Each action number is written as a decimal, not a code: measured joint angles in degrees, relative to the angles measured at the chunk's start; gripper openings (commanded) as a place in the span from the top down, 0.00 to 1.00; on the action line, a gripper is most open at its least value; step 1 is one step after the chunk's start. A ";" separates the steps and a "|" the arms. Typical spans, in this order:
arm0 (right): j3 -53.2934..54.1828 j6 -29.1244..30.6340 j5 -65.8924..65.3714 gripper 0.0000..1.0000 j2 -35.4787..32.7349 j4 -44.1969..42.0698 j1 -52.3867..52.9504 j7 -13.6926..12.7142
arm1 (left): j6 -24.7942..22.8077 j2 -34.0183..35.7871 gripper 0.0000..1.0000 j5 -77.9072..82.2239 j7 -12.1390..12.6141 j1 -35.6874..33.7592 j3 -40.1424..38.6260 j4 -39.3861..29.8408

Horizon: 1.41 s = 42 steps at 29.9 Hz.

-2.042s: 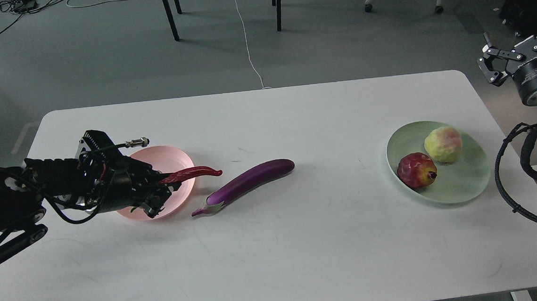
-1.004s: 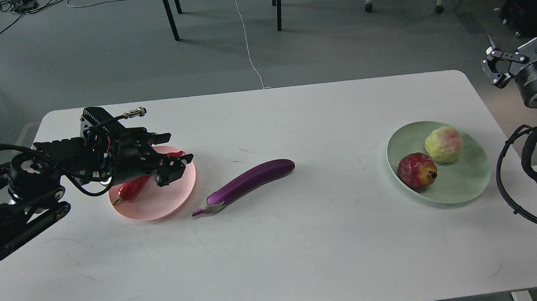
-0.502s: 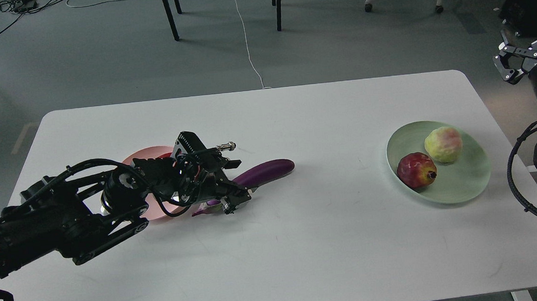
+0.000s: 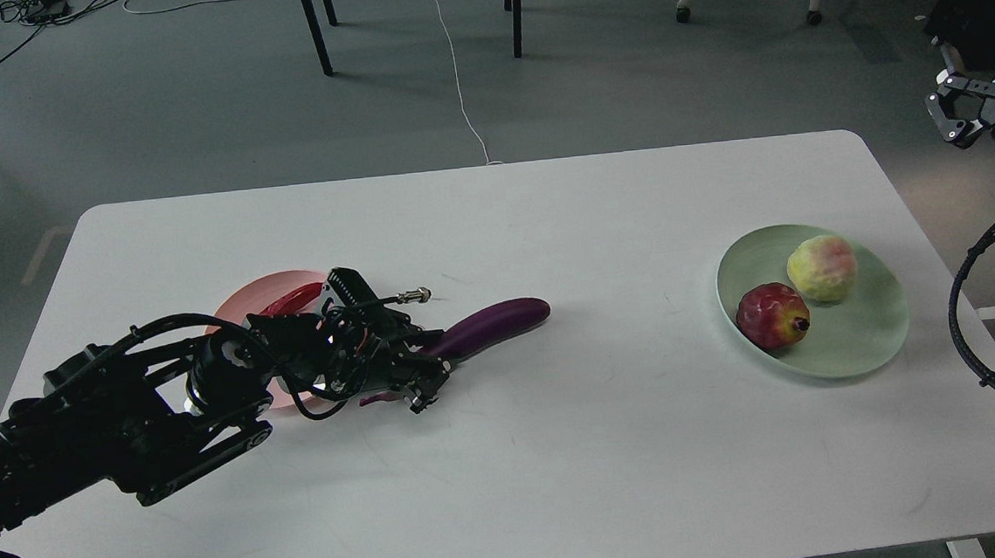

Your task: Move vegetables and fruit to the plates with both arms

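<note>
Your white table fills the lower two thirds of the frame.

Item: eggplant. Long, glossy purple, lying slantwise at centre left, its rounded end pointing to the upper right. Its stem end is partly hidden under your left gripper, its tip poking out at the lower left.

Item: left gripper. At the far end of your black arm, which enters from the lower left edge. It sits over the stem end of the eggplant, fingers on either side of it; you cannot tell from here whether they are clamped on it or merely around it.

Item: pink plate. Left of centre, largely covered by your left arm; only its upper left part and a bit of its lower edge show.

Item: red chili pepper. Lies in the pink plate, near the upper rim, partly hidden by the arm.

Item: green plate. Right of centre, resting flat on the table, well apart from the eggplant.

Item: dark red fruit. In the green plate, on its left side.

Item: yellow-green fruit. In the green plate, up and to the right of the dark red one, just beside it.

Item: right gripper. At the upper right edge of the frame, off the table and above the floor, holding nothing; its fingers are partly cut off by the edge, so you cannot tell how far apart they stand.
</note>
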 measured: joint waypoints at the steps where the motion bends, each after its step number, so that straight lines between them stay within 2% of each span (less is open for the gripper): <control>1: 0.00 -0.01 0.00 0.02 0.00 0.02 0.05 0.00 | 0.00 0.25 0.88 -0.45 -0.04 -0.34 -0.50 -1.01; 5: 0.00 -0.07 -0.01 0.02 0.00 0.21 0.58 0.00 | -0.86 3.43 0.87 -5.54 0.13 -3.95 -2.86 -7.51; 8: -0.06 -0.10 -0.03 0.02 -0.01 0.27 1.21 0.00 | -1.60 9.59 0.87 -8.76 -0.30 -6.25 -3.25 -12.73; 13: -0.24 0.30 -0.04 0.02 -0.80 0.34 1.35 0.00 | -1.60 22.28 0.87 -9.51 -4.39 -5.59 -2.55 -19.50; 17: -0.43 0.45 -0.04 0.02 -1.57 0.33 0.72 0.00 | -1.03 26.32 0.86 -9.16 -5.02 -2.32 -2.43 -18.87; 22: -0.45 0.57 -0.04 0.02 -1.73 0.48 0.15 0.00 | -0.74 26.37 0.84 -5.14 -5.04 0.91 -2.38 -12.94; 25: -0.63 1.34 -0.04 0.02 -2.35 0.53 -0.65 0.00 | -0.51 25.59 0.69 -4.16 -5.10 1.46 -2.39 -10.43; 27: -0.72 3.23 -0.05 0.02 -3.27 0.54 -1.42 0.00 | -0.44 25.10 0.47 -4.13 -5.10 1.50 -2.44 -9.45; 28: -0.72 4.52 -0.08 0.02 -3.78 0.54 -1.85 0.00 | -0.37 24.90 0.41 -4.13 -5.00 1.54 -2.46 -8.74; 31: -0.72 6.78 -0.12 0.02 -4.75 0.31 -2.61 0.00 | 0.22 24.08 0.37 -4.11 -4.74 1.64 -2.46 -6.88; 34: -0.72 7.32 -0.12 0.02 -5.08 0.20 -2.76 0.00 | 0.83 23.65 0.20 -4.12 -4.65 1.67 -2.46 -6.25; 37: -0.67 7.41 -0.09 0.02 -5.21 0.26 -2.79 0.00 | 1.55 23.79 0.12 -4.48 -4.90 1.58 -3.13 -6.16; 40: -0.39 7.34 -0.05 0.02 -5.23 0.27 -2.80 0.00 | 4.92 24.42 0.03 -8.60 -5.20 1.23 -4.78 -6.24; 42: 0.13 7.28 -0.04 0.01 -5.18 0.09 -2.58 0.00 | 8.11 24.53 0.02 -15.34 -5.18 1.11 -7.42 -5.98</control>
